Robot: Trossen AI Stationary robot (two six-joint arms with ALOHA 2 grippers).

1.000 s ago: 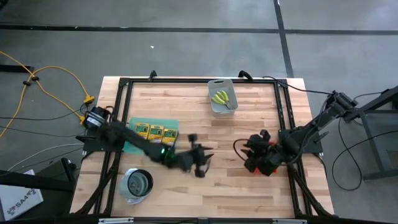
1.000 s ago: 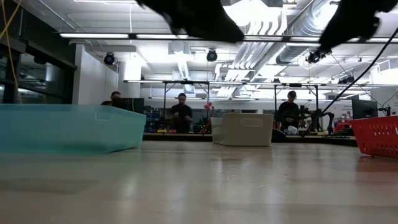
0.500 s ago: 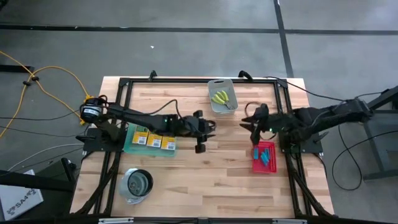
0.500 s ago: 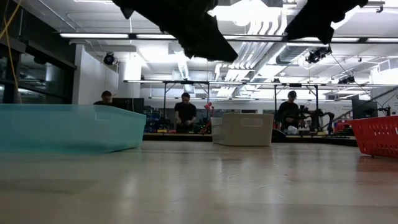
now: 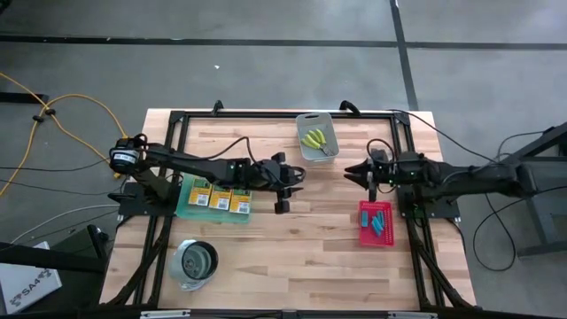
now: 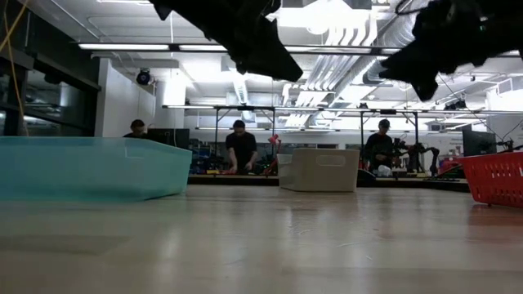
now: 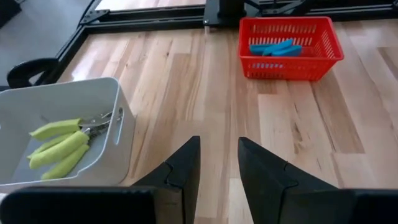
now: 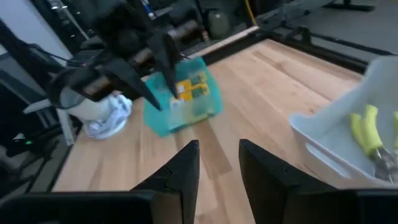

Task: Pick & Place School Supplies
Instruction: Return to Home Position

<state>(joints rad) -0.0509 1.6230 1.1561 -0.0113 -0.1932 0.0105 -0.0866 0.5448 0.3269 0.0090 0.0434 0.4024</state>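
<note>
- The light wooden table [image 5: 328, 266] carried everything. In the high view you would have found no supply lying loose on its bare planks, so I judge the sorting done.
- What seemed left was only parking the two dark arms. Both hung above the table with nothing in hand.
- The left gripper [image 7: 219, 147] hovered over the middle of the table, between the tray and the grey bin. Its fingers stood apart with bare wood showing between them.
- The right gripper [image 8: 216, 150] hovered just past the red basket, beside the grey bin. Its fingers were likewise spread and empty.
- The shallow teal plastic tray [image 5: 213, 218] sat on the left side. It held the three small yellow-and-green crayon boxes [image 5: 219, 198], lying flat in a neat row, side by side.
- The round shiny metal cup [image 5: 196, 262] stood near the front left corner, well apart from the supplies.
- The pale grey plastic bin [image 5: 306, 152] sat at the far edge. In it lay the small plier-like tools with yellow-green handles [image 5: 314, 138], flat and overlapping.
- The red mesh plastic basket [image 5: 365, 237] sat on the right side. It held the tiny light-blue erasers [image 5: 379, 220], slim blocks piled loosely. You could not have counted them for certain.
</note>
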